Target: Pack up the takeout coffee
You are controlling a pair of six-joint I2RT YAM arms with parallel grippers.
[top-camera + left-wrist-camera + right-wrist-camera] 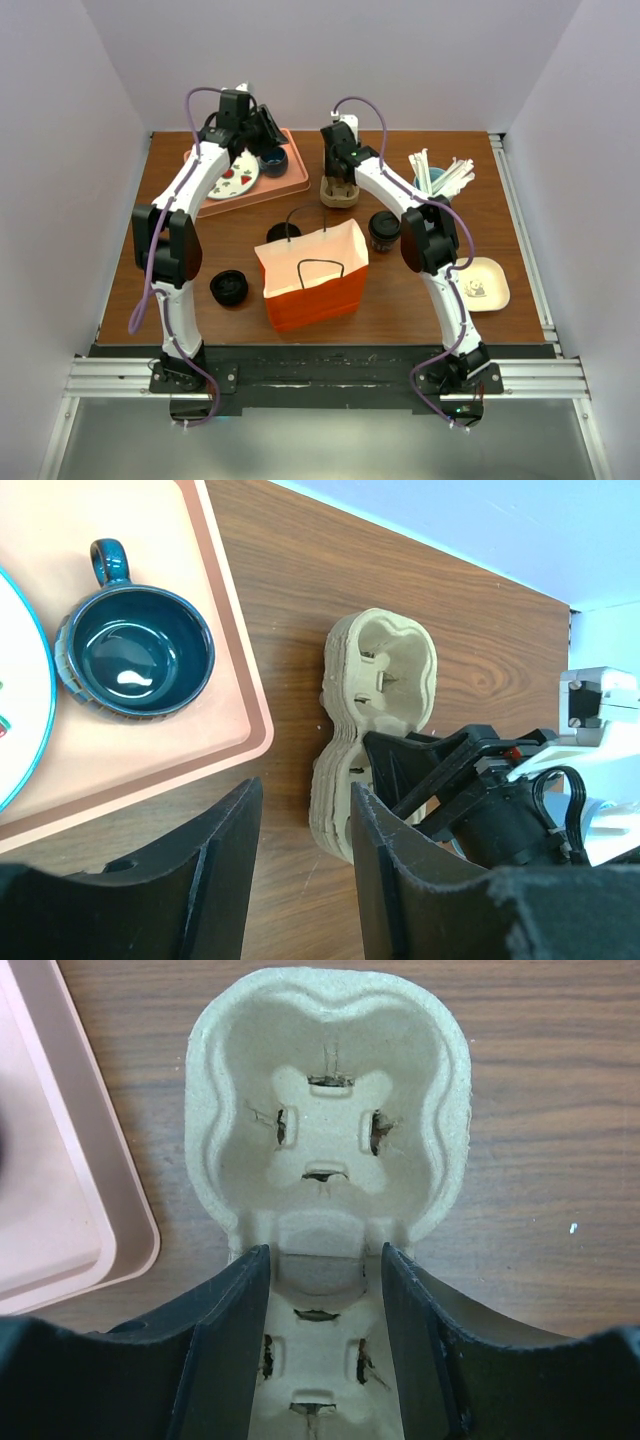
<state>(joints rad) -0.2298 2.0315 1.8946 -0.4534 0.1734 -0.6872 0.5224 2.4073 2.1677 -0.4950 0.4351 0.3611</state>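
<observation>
The takeout coffee (384, 229), a dark cup with a black lid, stands upright on the table right of the orange paper bag (312, 280), near my right arm's elbow. It shows in neither wrist view. My right gripper (342, 172) is open over a pulp cup carrier (340, 192). In the right wrist view its fingers (325, 1256) straddle the narrow middle of the carrier (330, 1110) and hold nothing. My left gripper (264, 130) is open and empty at the back, over the pink tray's right edge. In its wrist view (305, 800) it is above bare table beside the carrier (385, 680).
A pink tray (290, 185) at the back left holds a blue mug (135, 650) and a patterned plate (232, 178). Another dark cup (283, 233) stands behind the bag, and a low black lid piece (229, 288) lies to its left. Straws in a cup (435, 175) and a small plate (482, 283) are at the right.
</observation>
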